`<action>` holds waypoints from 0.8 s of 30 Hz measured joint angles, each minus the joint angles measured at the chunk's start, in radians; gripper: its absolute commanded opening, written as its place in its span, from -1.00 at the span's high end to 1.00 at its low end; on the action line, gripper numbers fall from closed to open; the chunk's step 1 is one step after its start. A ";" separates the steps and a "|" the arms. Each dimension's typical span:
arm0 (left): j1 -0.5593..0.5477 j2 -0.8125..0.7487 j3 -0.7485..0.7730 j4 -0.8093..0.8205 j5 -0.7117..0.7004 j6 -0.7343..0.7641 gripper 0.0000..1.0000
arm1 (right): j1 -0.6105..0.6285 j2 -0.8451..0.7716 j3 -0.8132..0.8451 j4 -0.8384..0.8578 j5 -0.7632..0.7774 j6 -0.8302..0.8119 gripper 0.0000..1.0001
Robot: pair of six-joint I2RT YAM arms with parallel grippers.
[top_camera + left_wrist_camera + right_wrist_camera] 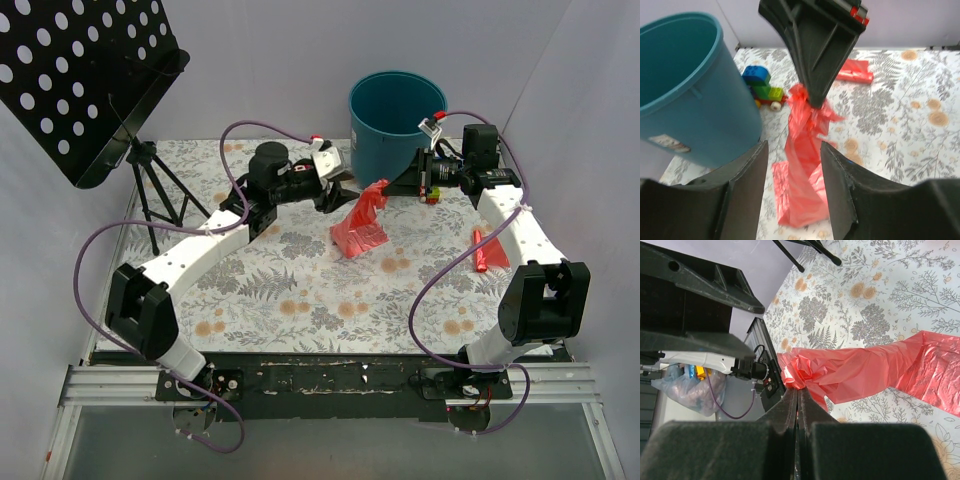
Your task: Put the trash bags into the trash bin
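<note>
Pinching bag (865,372) top: R gripper (797,392), jaws pressed together. L gripper (792,150) stood spread close beside bag. Bag tail lay on table (300,290), near bin (395,125). Risk: floppy tail could snag on bin; film could slip from pinch.

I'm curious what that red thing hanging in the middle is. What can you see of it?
It is a thin, glossy, translucent red plastic trash bag, crinkled and limp. Its bunched top is pinched in the shut right tool, close by the teal bin. From there it hangs slanting down, and its wider lower end rests on the flowered table cloth. The open left tool is close beside its upper part; whether it touches, I cannot tell.
</note>
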 measured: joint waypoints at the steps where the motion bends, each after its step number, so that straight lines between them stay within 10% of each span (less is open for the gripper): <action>1: -0.008 0.011 0.012 0.002 -0.002 -0.006 0.07 | 0.000 0.000 0.000 0.000 0.002 -0.003 0.97; 8: -0.059 0.130 0.112 -0.004 -0.012 -0.019 0.17 | 0.001 0.000 0.000 0.000 0.021 -0.011 0.97; 14: -0.065 0.180 0.150 -0.029 -0.024 -0.005 0.81 | 0.003 0.000 0.000 0.000 0.023 -0.013 0.97; 19: -0.068 0.195 0.168 -0.030 -0.026 0.004 1.00 | 0.006 0.000 0.000 -0.002 0.022 -0.016 0.53; 24: -0.069 0.192 0.170 -0.028 -0.026 0.009 1.00 | 0.006 -0.001 -0.001 -0.002 0.021 -0.029 0.97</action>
